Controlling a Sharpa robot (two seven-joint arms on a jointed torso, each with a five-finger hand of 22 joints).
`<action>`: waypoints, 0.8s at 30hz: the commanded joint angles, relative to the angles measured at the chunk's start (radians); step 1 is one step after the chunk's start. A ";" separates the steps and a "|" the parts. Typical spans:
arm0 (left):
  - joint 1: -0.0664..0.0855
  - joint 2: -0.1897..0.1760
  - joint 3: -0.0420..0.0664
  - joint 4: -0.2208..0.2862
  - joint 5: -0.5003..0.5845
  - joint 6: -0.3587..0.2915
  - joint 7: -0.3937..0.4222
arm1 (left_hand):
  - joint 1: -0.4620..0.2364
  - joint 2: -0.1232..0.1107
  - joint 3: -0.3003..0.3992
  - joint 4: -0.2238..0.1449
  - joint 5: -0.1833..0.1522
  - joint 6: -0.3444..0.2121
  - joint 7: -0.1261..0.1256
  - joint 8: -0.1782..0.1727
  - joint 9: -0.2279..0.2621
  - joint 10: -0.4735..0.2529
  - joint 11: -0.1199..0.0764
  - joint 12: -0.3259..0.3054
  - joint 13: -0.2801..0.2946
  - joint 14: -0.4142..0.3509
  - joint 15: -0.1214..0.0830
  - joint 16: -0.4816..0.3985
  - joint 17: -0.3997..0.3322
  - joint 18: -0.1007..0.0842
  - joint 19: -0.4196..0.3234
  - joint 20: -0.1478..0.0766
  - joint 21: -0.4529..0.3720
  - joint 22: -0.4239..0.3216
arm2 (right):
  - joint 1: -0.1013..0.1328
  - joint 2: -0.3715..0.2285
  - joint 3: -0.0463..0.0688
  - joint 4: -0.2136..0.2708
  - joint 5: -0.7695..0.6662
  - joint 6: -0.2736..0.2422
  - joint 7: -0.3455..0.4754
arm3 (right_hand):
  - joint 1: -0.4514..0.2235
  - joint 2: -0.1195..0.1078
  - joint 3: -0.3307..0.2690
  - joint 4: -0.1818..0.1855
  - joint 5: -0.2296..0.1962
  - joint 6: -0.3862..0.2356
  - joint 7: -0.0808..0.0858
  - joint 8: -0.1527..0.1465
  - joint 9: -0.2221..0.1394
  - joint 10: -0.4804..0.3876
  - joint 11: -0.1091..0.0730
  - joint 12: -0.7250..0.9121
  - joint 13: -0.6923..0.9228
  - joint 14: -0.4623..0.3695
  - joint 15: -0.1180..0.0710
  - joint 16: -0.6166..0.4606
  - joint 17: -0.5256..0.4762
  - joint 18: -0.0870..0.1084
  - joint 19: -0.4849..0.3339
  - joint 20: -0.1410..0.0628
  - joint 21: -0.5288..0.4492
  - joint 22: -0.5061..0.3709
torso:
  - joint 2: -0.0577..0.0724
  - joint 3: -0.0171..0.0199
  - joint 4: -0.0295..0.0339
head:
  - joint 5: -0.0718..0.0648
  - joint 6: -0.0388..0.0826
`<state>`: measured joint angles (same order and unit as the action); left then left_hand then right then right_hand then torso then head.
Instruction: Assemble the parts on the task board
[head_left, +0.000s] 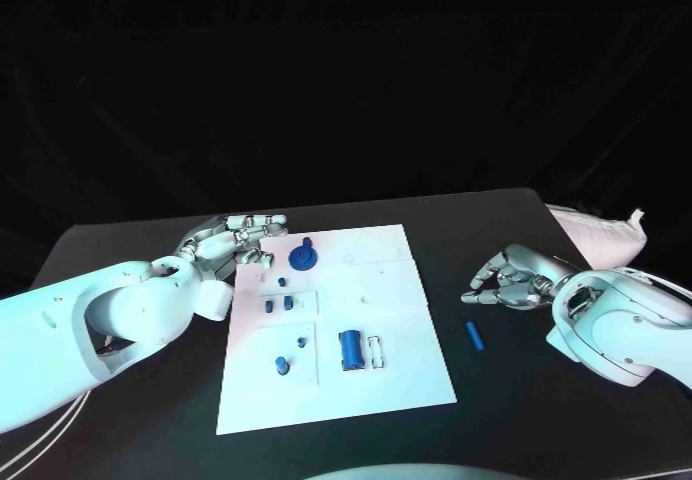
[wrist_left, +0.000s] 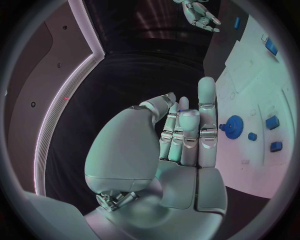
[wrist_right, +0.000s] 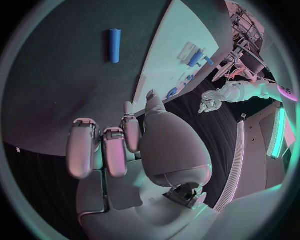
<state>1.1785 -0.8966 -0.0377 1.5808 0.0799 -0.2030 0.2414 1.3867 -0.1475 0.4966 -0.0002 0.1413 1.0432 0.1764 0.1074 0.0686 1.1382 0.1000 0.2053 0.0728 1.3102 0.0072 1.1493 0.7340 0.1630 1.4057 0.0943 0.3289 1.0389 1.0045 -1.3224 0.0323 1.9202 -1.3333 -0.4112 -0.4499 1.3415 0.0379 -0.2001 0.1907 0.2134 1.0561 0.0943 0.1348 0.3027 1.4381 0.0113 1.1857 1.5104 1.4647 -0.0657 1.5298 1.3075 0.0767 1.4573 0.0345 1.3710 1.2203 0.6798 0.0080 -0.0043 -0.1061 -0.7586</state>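
My right hand (head_left: 508, 280), fingers loosely curled on nothing at frame right, could nudge the small blue plastic cylinder (head_left: 473, 335) lying loose on the black surface (head_left: 548, 400) below it and roll it off.

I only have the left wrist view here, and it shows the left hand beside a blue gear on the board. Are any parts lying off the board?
Observer: Yes. A blue cylinder lies on the black table, off the right edge of the white board.
Operator: Is the right hand holding it?
Observer: No. The right hand holds nothing; the cylinder lies apart from it, nearer the robot.
Operator: What sits at the board's near end? My view cuts it off.
Observer: A larger blue cylinder lies there, with a small blue peg to its left.
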 joint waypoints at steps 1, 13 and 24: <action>-0.001 0.002 -0.001 0.004 0.002 0.014 0.005 | -0.009 0.000 -0.006 -0.002 0.000 -0.007 0.001 0.003 -0.001 -0.005 -0.001 0.006 0.000 -0.010 0.001 -0.002 -0.001 0.013 -0.007 0.002 -0.004 -0.001 | 0.002 -0.009 -0.001 -0.008 -0.067 0.047 -0.024 | -0.017 -0.005 -0.012 0.009 0.006 0.011 -0.001 -0.005 -0.007 0.004 -0.001 -0.012 -0.215 0.091 0.005 -0.004 0.192 -0.004 -0.003 0.007 -0.006 -0.004 | -0.002 0.0031 -0.0073 | -0.021 0.002; -0.005 0.003 -0.003 0.001 0.002 0.015 0.004 | -0.009 0.000 -0.006 -0.002 0.000 -0.007 0.001 0.003 -0.001 -0.005 -0.001 0.006 0.000 -0.010 0.001 -0.002 -0.001 0.013 -0.007 0.002 -0.004 -0.001 | 0.002 -0.016 -0.019 -0.012 -0.197 0.176 -0.107 | -0.028 -0.014 -0.032 0.031 0.023 0.047 -0.011 0.002 -0.016 0.002 -0.009 -0.023 -0.220 0.089 -0.001 -0.010 0.185 -0.002 -0.006 0.003 -0.011 -0.010 | -0.003 0.0034 -0.0058 | -0.035 -0.003; -0.009 0.003 -0.003 0.000 0.002 0.016 0.004 | -0.009 0.000 -0.006 -0.002 0.000 -0.007 0.001 0.003 -0.001 -0.005 -0.001 0.006 0.000 -0.010 0.001 -0.002 -0.001 0.013 -0.007 0.002 -0.004 -0.001 | -0.013 0.009 -0.030 -0.006 -0.226 0.224 -0.114 | -0.034 -0.016 -0.038 0.042 0.022 0.057 -0.015 0.005 -0.017 0.004 -0.012 -0.023 -0.219 0.089 -0.003 -0.009 0.186 -0.003 -0.005 0.001 -0.010 -0.007 | -0.003 0.0013 -0.0050 | -0.034 -0.006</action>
<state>1.1699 -0.8949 -0.0411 1.5798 0.0799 -0.2028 0.2409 1.3867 -0.1475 0.4966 -0.0002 0.1413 1.0432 0.1765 0.1074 0.0686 1.1382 0.1000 0.2053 0.0728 1.3102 0.0072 1.1493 0.7341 0.1630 1.4057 0.0943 0.3289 1.0390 0.9939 -1.3157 0.0032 1.9140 -1.5176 -0.2352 -0.5470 1.3156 0.0210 -0.2372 0.2276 0.2345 1.1065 0.0796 0.1349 0.2870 1.4419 0.0074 1.1607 1.5078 1.4648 -0.0658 1.5258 1.3078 0.0768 1.4536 0.0381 1.3629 1.2116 0.6762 0.0091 -0.0094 -0.1403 -0.7645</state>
